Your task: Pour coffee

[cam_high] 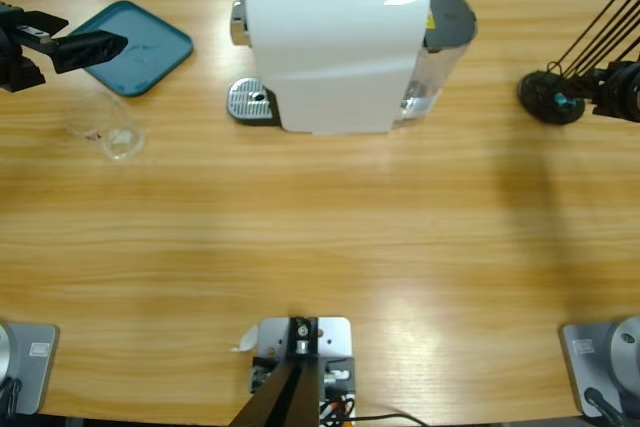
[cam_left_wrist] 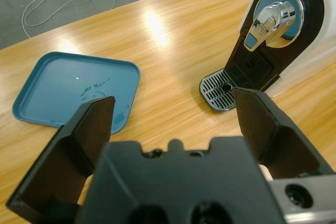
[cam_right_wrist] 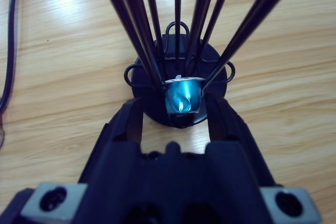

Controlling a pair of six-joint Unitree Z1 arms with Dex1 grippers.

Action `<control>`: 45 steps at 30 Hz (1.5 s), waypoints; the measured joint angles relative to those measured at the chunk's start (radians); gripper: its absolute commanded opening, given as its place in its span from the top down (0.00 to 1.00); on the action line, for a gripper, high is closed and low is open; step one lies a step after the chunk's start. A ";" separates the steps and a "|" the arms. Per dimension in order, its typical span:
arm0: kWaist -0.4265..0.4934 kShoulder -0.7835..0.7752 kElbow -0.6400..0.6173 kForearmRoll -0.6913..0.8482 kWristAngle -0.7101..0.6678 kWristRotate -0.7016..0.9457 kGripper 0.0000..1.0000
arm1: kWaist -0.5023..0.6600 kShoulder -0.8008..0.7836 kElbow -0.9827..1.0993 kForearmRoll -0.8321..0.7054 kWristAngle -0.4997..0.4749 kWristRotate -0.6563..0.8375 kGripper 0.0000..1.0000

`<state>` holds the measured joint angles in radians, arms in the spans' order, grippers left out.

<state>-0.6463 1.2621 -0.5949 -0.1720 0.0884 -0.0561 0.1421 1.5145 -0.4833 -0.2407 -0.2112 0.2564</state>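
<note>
The near half of the table (cam_high: 320,277) is bare wood from the left side of the frame to the right, so there is wide open room to move there. The things all sit in the upper part of the high view.

At the upper left, the left gripper (cam_high: 110,45) comes in from the left edge. Its jaws are spread wide with nothing between them. Its tip hangs over the near corner of a blue tray (cam_high: 150,52). The tray lies flat close to the table's far edge. In the left wrist view the tray (cam_left_wrist: 63,90) shows a few wet drops on it.

Just below the gripper stands a clear glass (cam_high: 105,125). It is apart from the tray. Whether any coffee lies in it cannot be told.

In the upper middle stands a big white coffee machine (cam_high: 335,47). Its spout side faces left, with a round metal drip grate (cam_high: 250,100) at its foot. The wood between the glass and the grate is open.

At the upper right, the right gripper (cam_high: 570,102) reaches in from the right edge to a black wire rack (cam_high: 550,95). In the right wrist view its jaws are half open around a small blue pod (cam_right_wrist: 182,97) at the rack's (cam_right_wrist: 178,51) base. The thin black rods rise all around the pod.
</note>
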 measured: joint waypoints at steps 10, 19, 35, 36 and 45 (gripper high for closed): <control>0.000 0.000 0.000 0.000 0.000 0.000 0.02 | -0.005 0.010 0.000 -0.004 0.000 0.000 0.84; 0.000 0.000 0.000 0.000 0.000 0.000 0.02 | -0.012 0.023 0.000 -0.006 0.000 0.000 1.00; 0.000 0.000 0.000 -0.003 0.000 0.000 0.02 | -0.013 0.008 -0.015 0.016 -0.012 -0.003 1.00; 0.000 0.000 0.000 -0.005 0.000 0.000 0.02 | -0.013 -0.003 -0.029 0.041 -0.013 -0.004 1.00; -0.001 0.000 0.001 -0.013 0.000 0.000 0.02 | -0.013 -0.130 -0.228 0.326 -0.035 -0.012 1.00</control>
<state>-0.6473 1.2621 -0.5935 -0.1848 0.0884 -0.0562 0.1288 1.3847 -0.7113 0.0857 -0.2459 0.2445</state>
